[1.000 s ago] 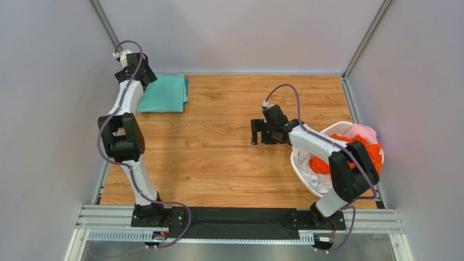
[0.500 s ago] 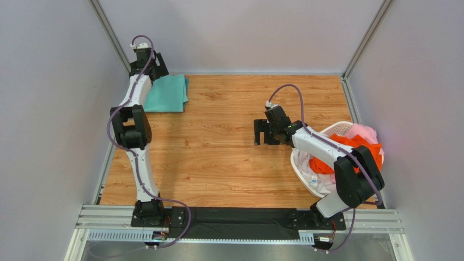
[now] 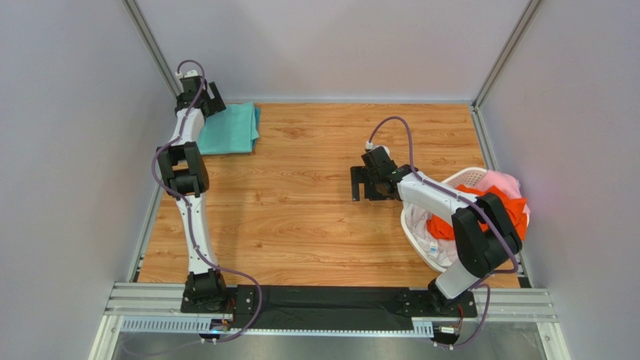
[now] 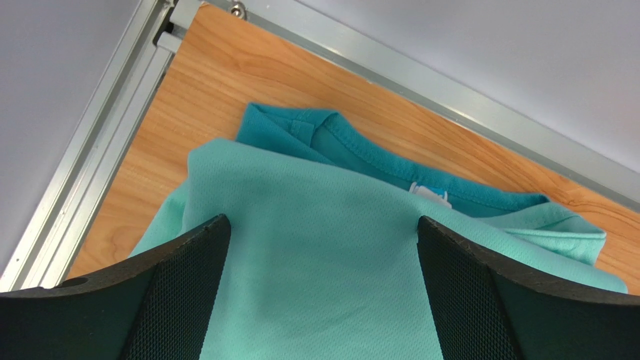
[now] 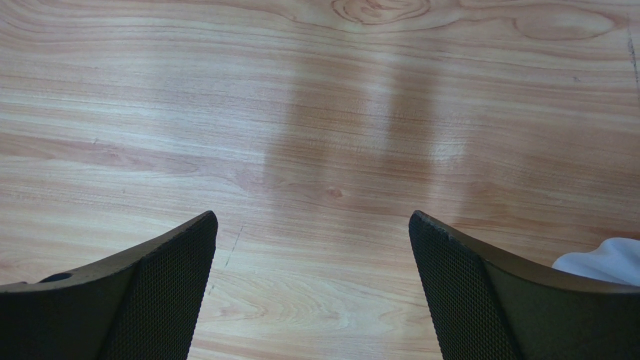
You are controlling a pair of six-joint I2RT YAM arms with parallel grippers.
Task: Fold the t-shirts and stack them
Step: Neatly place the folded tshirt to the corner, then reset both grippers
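Two folded t-shirts lie stacked at the table's back left corner: a light mint-aqua one [image 3: 229, 129] [image 4: 315, 255] on top of a darker teal one [image 4: 368, 154], whose collar shows at the far edge. My left gripper [image 3: 209, 103] [image 4: 321, 225] hovers just above the mint shirt, open, with nothing between its fingers. My right gripper [image 3: 363, 184] [image 5: 312, 217] hangs open over bare wood near the middle of the table. Orange [image 3: 511, 206], pink [image 3: 505, 182] and white [image 3: 443, 251] t-shirts sit crumpled in the basket.
The white plastic laundry basket [image 3: 469, 176] stands at the right edge, just behind my right arm. A bit of white cloth [image 5: 605, 262] shows at the right wrist view's edge. Aluminium rails [image 4: 90, 150] and grey walls close in the table's left and back sides.
My left arm has lowered its gripper toward the folded stack. The right gripper has barely shifted. Both stayed open.
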